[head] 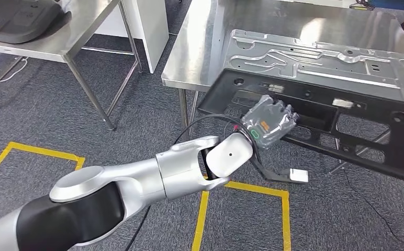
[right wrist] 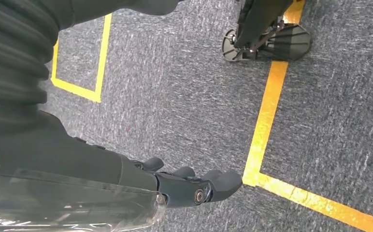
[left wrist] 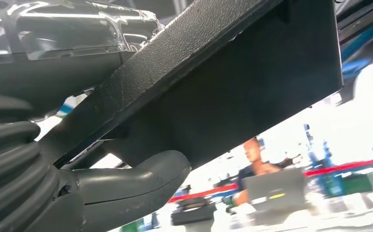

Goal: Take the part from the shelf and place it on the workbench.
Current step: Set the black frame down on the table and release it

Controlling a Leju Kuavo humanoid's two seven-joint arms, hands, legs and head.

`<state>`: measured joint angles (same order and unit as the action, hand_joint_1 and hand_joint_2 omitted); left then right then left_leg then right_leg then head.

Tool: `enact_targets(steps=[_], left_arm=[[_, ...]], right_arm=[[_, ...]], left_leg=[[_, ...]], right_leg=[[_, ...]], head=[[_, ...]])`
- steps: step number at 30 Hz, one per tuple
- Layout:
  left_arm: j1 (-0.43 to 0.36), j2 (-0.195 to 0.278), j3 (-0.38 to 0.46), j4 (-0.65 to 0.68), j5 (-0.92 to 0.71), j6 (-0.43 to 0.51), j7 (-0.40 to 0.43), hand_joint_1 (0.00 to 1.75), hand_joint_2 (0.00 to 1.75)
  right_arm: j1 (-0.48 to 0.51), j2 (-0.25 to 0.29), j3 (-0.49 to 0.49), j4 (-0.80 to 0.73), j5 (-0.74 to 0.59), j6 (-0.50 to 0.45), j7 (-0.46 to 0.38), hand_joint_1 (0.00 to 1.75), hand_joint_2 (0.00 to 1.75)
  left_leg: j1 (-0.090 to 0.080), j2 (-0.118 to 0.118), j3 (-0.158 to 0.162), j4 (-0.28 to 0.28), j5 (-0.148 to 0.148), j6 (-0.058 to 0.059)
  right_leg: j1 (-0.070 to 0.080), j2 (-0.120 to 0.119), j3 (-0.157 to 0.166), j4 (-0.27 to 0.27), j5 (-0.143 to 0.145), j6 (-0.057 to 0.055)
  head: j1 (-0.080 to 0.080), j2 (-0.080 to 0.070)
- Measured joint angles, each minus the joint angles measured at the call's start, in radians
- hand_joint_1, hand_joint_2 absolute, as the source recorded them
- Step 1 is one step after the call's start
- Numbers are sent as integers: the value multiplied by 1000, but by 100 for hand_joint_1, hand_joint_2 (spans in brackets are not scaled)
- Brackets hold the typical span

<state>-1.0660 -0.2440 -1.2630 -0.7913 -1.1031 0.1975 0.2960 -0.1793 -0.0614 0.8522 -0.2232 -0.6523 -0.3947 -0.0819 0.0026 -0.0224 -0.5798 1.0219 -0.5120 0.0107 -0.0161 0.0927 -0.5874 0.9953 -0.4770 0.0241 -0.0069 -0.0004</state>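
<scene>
Head view. The left hand (head: 269,123), wrapped in clear film, grips the near-left rail of the black plastic frame part (head: 346,130); the left wrist view shows the thumb (left wrist: 126,186) under the textured panel (left wrist: 213,87), so the fingers are clenched on the part. The part hangs over the front edge of the steel workbench (head: 200,52), its far rail overlapping the ribbed sheet-metal panel (head: 320,57) lying on the benchtop. Its long axis runs from about 10 o'clock, near the hand, down toward 4 o'clock at the frame's right edge; the broad face points up and toward the camera, the near edge tilted lower.

The right hand (right wrist: 194,186) hangs above the grey carpet (right wrist: 175,96) beside yellow floor tape (right wrist: 266,111), its fingers loosely extended and holding nothing.

Likely hazards, as a judgement: a one-handed grip near one end leaves much of the frame cantilevered, so it may rotate in the grasp or slip; if released now, most of it appears unsupported and could tip off the edge; pushing forward may scrape or shift the metal panel.
</scene>
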Motion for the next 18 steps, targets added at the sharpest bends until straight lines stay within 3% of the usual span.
enact_targets(steps=[4, 18], left_arm=[[-17, 7, 31, 95, 14, 14, 53, 175, 175], [-64, -13, 69, 261, 10, 30, 58, 175, 175]], right_arm=[[1, -1, 6, 0, 12, -1, 7, 0, 175], [-16, -11, 6, 0, 14, 0, 4, 0, 175]], left_leg=[[0, 1, 0, 0, 0, 0], [0, -1, 1, 0, 0, 0]], right_leg=[[0, 0, 0, 1, 0, 0], [0, 1, 0, 1, 0, 0]], head=[[-1, 0], [0, 0]])
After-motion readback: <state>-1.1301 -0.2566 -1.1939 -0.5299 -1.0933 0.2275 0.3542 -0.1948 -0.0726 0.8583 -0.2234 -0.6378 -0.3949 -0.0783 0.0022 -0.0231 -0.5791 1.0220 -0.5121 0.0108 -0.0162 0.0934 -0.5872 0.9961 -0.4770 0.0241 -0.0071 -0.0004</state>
